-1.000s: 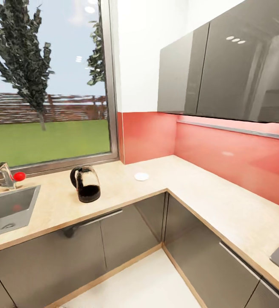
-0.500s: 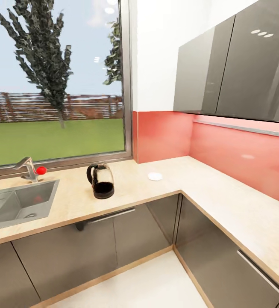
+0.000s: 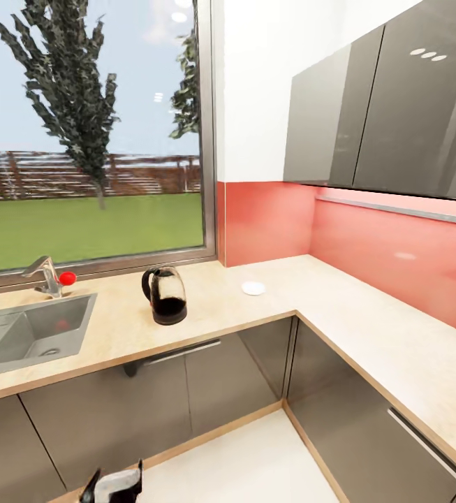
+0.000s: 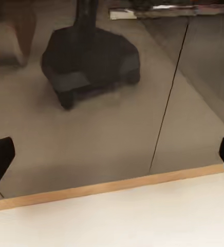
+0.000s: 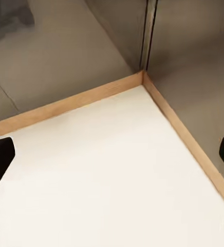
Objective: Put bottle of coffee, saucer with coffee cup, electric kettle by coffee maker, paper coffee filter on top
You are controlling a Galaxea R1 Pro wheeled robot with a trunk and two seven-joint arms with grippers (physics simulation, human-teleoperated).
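The view holds steady now after swinging left a second ago, and a claw point(image 3: 114, 483) has just popped up at the near bottom edge of the head view, left of centre, over the white floor point(image 3: 255, 461); which arm it is cannot be told. On the L-shaped counter point(image 3: 367, 328) the kettle point(image 3: 165, 295) stands upright, right of the sink point(image 3: 28, 334) and its tap point(image 3: 46, 274). The small white saucer point(image 3: 253, 288) lies further right, well apart from the kettle, near the red wall. Left claw point(image 4: 112, 154) is spread wide, facing the grey cabinet doors. Right claw point(image 5: 112, 159) gapes wide too, over the floor corner.
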